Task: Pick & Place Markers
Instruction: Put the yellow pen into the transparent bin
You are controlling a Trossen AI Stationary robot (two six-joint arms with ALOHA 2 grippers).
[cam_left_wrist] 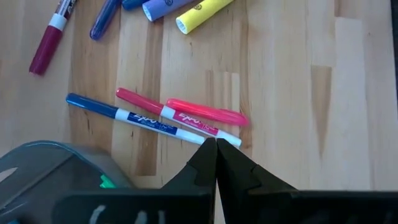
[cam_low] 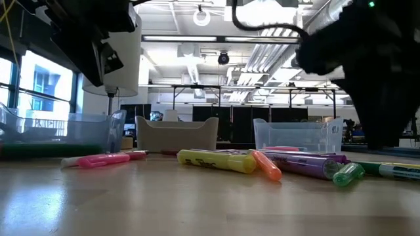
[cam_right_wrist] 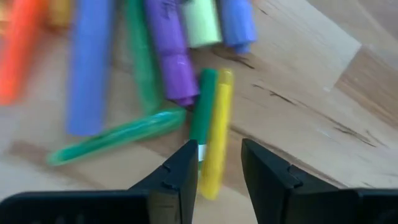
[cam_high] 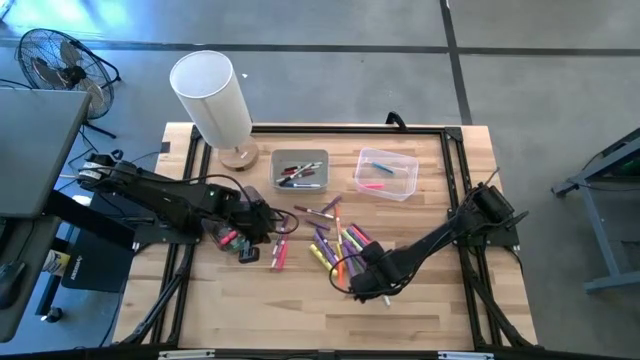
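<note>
The right gripper (cam_right_wrist: 219, 163), fingers apart, hovers over a yellow marker (cam_right_wrist: 217, 135); the left gripper (cam_left_wrist: 216, 149) is closed beside a pink marker (cam_left_wrist: 205, 112).

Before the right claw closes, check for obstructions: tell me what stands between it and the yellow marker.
Nothing visible does. The right claw is open with the yellow marker lying directly ahead; a green marker lies alongside, touching it.

I see the markers (cam_high: 335, 243) heaped mid-table, with a few more (cam_high: 279, 252) lying apart at their nine o'clock. At twelve o'clock from the heap two bins stand side by side: one bin (cam_high: 300, 169) at eleven, the other bin (cam_high: 386, 174) at one, each with markers inside. The lamp (cam_high: 213, 101) stands at nine o'clock of the bins.
</note>
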